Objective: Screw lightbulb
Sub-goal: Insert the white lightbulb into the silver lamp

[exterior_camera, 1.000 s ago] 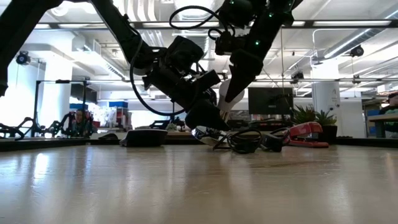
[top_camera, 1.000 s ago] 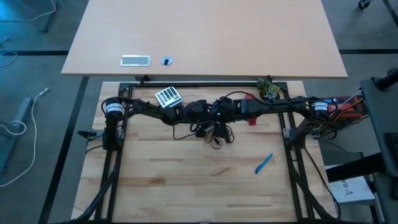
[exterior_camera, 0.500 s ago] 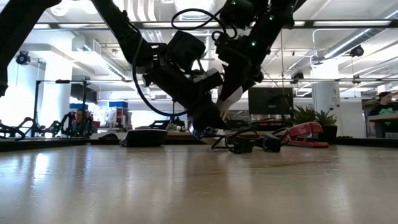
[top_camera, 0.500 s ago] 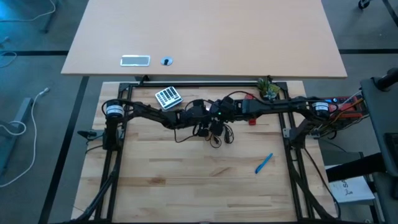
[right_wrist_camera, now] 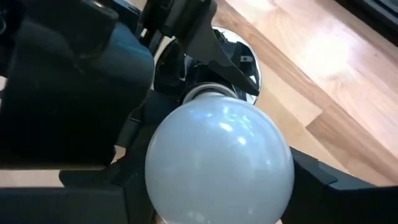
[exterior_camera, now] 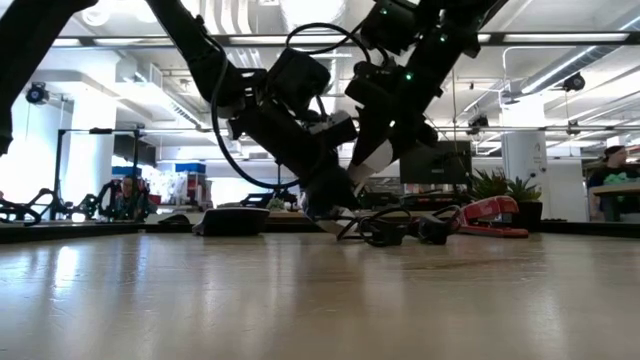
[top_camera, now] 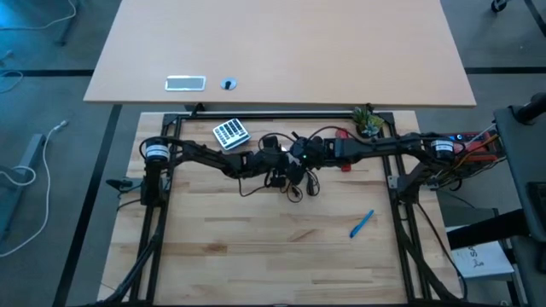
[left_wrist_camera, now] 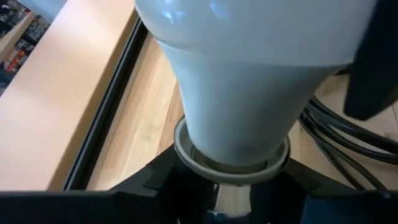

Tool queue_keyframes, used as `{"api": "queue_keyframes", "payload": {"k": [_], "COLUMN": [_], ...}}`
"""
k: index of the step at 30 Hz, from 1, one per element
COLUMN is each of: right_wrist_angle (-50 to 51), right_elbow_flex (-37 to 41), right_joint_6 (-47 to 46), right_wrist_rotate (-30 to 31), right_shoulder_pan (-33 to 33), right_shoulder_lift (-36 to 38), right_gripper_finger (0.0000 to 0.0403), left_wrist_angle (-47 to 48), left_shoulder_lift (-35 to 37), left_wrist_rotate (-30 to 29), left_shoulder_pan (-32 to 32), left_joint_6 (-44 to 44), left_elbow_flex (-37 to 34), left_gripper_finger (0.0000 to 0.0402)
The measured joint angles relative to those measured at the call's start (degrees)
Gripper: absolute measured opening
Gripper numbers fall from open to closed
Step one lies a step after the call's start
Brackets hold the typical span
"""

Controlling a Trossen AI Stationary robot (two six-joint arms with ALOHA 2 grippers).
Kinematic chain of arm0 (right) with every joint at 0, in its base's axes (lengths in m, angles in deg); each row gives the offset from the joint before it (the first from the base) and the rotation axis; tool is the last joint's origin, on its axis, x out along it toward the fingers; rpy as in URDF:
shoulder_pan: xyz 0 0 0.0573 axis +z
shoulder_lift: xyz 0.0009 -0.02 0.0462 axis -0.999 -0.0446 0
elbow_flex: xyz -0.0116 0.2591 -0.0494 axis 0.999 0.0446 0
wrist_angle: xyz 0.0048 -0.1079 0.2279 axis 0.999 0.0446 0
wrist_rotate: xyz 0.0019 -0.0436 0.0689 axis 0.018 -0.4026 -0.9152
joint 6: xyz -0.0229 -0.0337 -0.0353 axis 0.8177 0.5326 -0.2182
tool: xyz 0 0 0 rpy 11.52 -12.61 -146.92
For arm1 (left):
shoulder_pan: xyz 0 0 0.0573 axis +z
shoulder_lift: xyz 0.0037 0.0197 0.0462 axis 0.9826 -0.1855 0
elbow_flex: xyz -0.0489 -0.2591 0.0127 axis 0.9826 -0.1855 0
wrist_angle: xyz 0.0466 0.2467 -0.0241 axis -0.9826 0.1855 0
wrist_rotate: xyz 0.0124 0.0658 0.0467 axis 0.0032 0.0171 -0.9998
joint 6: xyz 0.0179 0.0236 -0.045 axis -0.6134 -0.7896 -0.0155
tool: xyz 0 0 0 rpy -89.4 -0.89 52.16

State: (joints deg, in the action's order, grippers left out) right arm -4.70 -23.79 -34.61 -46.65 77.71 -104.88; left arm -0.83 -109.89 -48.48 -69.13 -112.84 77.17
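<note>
The whitish frosted lightbulb [right_wrist_camera: 221, 163] sits with its narrow end in the collar [left_wrist_camera: 231, 157] of the shiny silver socket [right_wrist_camera: 244, 55], at the table's middle toward the far side. My right gripper [top_camera: 296, 160] is shut on the bulb's globe. My left gripper [top_camera: 275, 164] is shut on the socket, just left of the right gripper. In the low view the bulb [exterior_camera: 368, 160] shows white between the two grippers. The socket's black cord [exterior_camera: 395, 228] lies coiled on the table. My left gripper holds the socket below its collar [left_wrist_camera: 186, 163] between its two fingers, slanting down from the table's left. The fingers themselves hide the place of contact. The socket stays low, next to the table. My right gripper pinches the bulb's round globe [right_wrist_camera: 158, 186] between its two fingers [right_wrist_camera: 336, 180], one on either side. It comes slanting down from the table's right, along the bulb's axis. The bulb is tilted, its narrow end in the socket's collar.
A red stapler [exterior_camera: 490, 215] and a small plant [top_camera: 368, 122] are at the far right, a white calculator [top_camera: 229, 133] at the far left, a blue pen [top_camera: 362, 224] toward the near right. The near half of the table has free room.
My right gripper has turned about the bulb's axis with the bulb in its fingers and has stayed about where it was. My left gripper has kept its hold on the socket and has shifted slightly toward the far side.
</note>
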Motion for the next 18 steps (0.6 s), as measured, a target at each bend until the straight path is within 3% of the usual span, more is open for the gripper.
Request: {"api": "queue_keyframes", "payload": {"k": [6,18], "right_wrist_angle": [1.4,8.2], "right_elbow_flex": [-2.1,-3.5], "right_joint_6": [2.2,4.7], "right_wrist_rotate": [1.0,1.2], "right_shoulder_pan": [0.1,0.5], "right_shoulder_lift": [0.5,2.6], "right_gripper_finger": [0.034,0.0351], "left_wrist_angle": [-0.7,2.9], "left_shoulder_lift": [0.5,0.4], "left_wrist_rotate": [-0.2,1.1], "left_shoulder_pan": [0.3,1.9], "left_joint_6": [2.1,3.3], "left_elbow_flex": [0.3,0.3], "left_gripper_finger": [0.0158,0.0158]}}
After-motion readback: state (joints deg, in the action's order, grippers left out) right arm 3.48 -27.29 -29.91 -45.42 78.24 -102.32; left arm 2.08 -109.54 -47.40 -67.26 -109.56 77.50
